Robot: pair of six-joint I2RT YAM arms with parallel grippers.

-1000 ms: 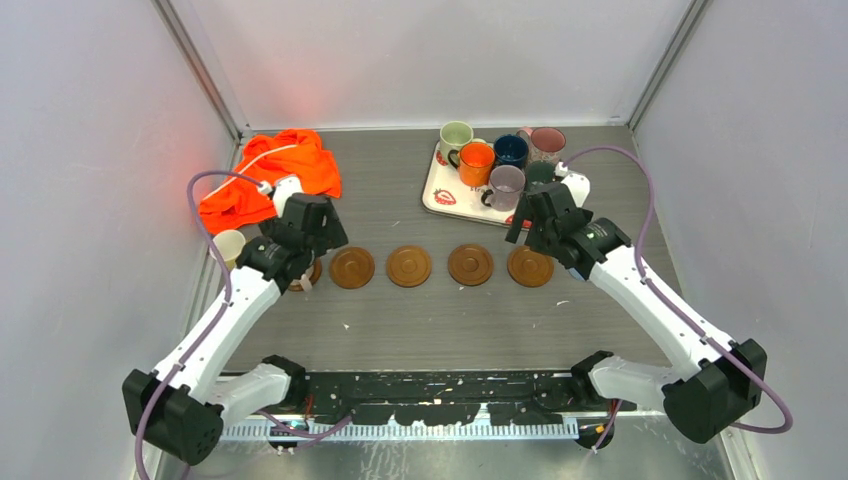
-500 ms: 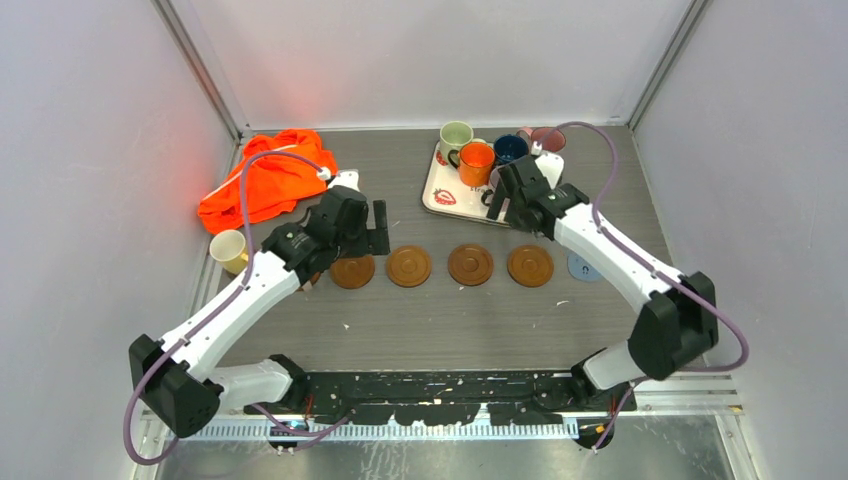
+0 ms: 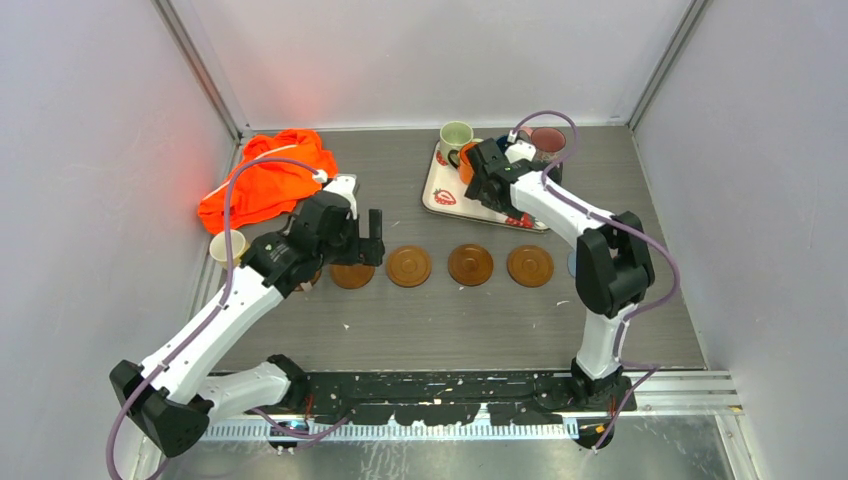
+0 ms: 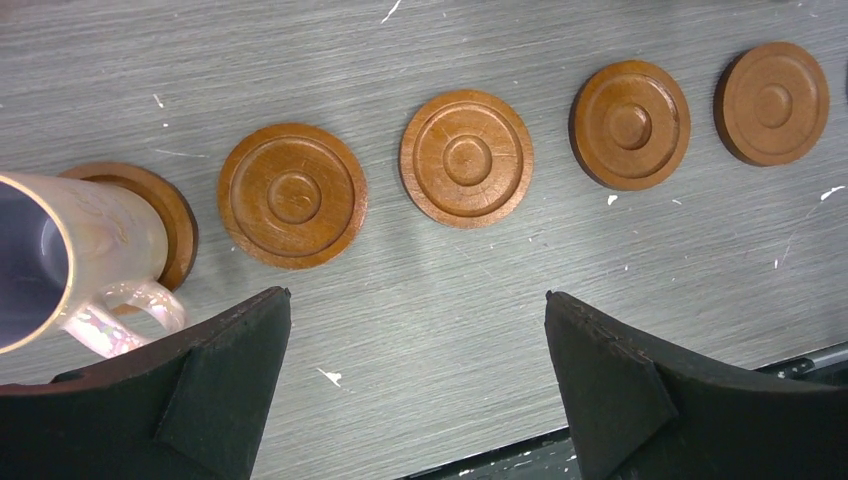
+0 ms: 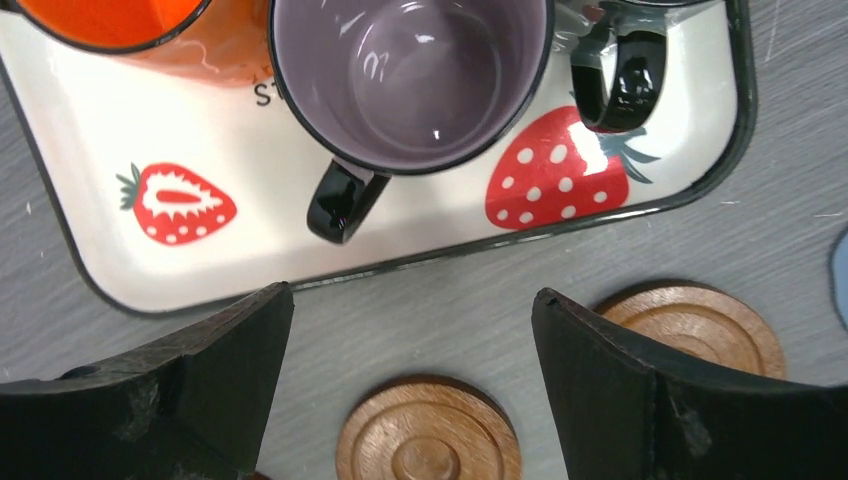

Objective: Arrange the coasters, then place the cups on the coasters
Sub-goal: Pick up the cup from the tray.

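Observation:
Four brown wooden coasters lie in a row, and a fifth at the left end carries a pale pearly cup. My left gripper hangs open and empty over bare table just in front of that row, right of the cup; the top view shows this left gripper above the second coaster. My right gripper is open over the near edge of the tray. Just beyond its fingers stands a lilac cup with a black handle. An orange cup and a dark cup's handle flank it.
The strawberry-print tray at the back also holds a pale green cup and a pink cup. A cream cup stands by the left wall. An orange cloth lies at the back left. A light-blue coaster sits right of the row.
My right gripper has swung back and left from the right-end coaster to the tray. My left gripper has moved right, away from the cup on the left-end coaster.

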